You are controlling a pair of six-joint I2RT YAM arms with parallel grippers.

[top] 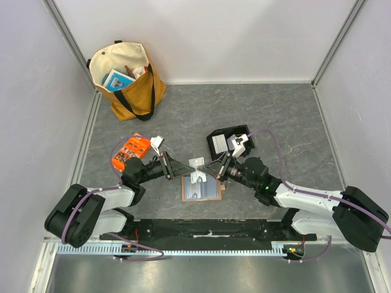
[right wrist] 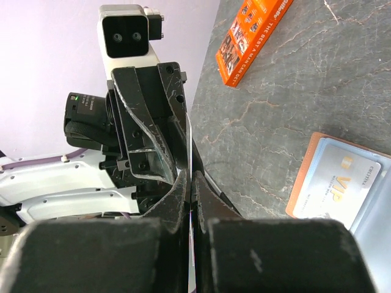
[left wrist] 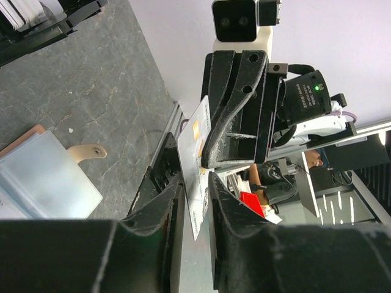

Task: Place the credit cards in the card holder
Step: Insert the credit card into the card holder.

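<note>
Both arms reach in low from the near edge and meet nose to nose over mid-table (top: 275,116), forearms sloping inward in a shallow V.

Left gripper (top: 185,169) points right, right gripper (top: 208,171) points left. One credit card (top: 195,163) lies flat between them, held up off the surface.

Around them:
- Orange packet (top: 130,151) lies flat just beyond the left arm's wrist.
- Black tray (top: 220,143) sits just behind the right wrist, with pale cards (left wrist: 21,12) standing in it.
- Tan tote bag (top: 131,91) is in the far left corner, well apart from the arms.
- No object stands between the grippers and the wallet below.

Card holder (top: 211,192) lies open and flat on the table, directly under and slightly nearer than the meeting point. Its pale blue inner face is up and its brown edge shows around it. A VIP card (right wrist: 336,183) already sits in one of its slots.

Jaws:
- Right jaws are pressed together on the credit card's one end. From its own wrist the card reads as a thin line pinched between the two fingers.
- Left jaws straddle the opposite end, one finger on each face and close in. I cannot tell whether the pads actually clamp it or stand a hair off.

The held card is above the holder and not touching it.
</note>
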